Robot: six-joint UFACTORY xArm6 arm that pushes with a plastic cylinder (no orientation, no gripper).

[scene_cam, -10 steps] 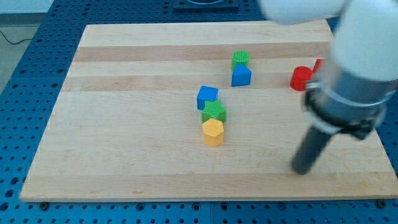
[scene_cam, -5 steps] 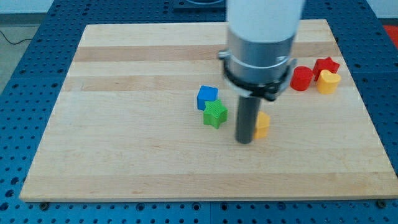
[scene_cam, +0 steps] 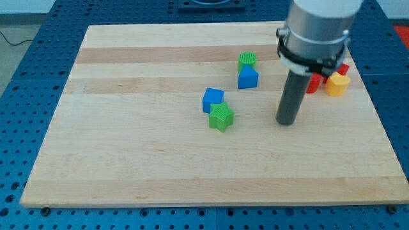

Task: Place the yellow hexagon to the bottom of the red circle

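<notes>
Board (scene_cam: 147, 147) of pale wood fills most of the view, lying on a blue perforated table (scene_cam: 25, 76). Next in size is the arm's grey and white body at the view's top right, which narrows to a dark rod; my tip (scene_cam: 285, 122) rests on the wood. It carries no gripper, so nothing is clasped.

Only a thin edge of the yellow hexagon shows; the rod hides the rest of it. The red circle (scene_cam: 313, 84) peeks out just right of the rod, above my tip. Beside it sits a yellow block (scene_cam: 337, 84), with another red block (scene_cam: 344, 68) above.

Left of my tip lie a blue block (scene_cam: 248, 77) under a green one (scene_cam: 247, 60), and farther left a blue cube (scene_cam: 213, 99) touching a green star (scene_cam: 221, 117).
</notes>
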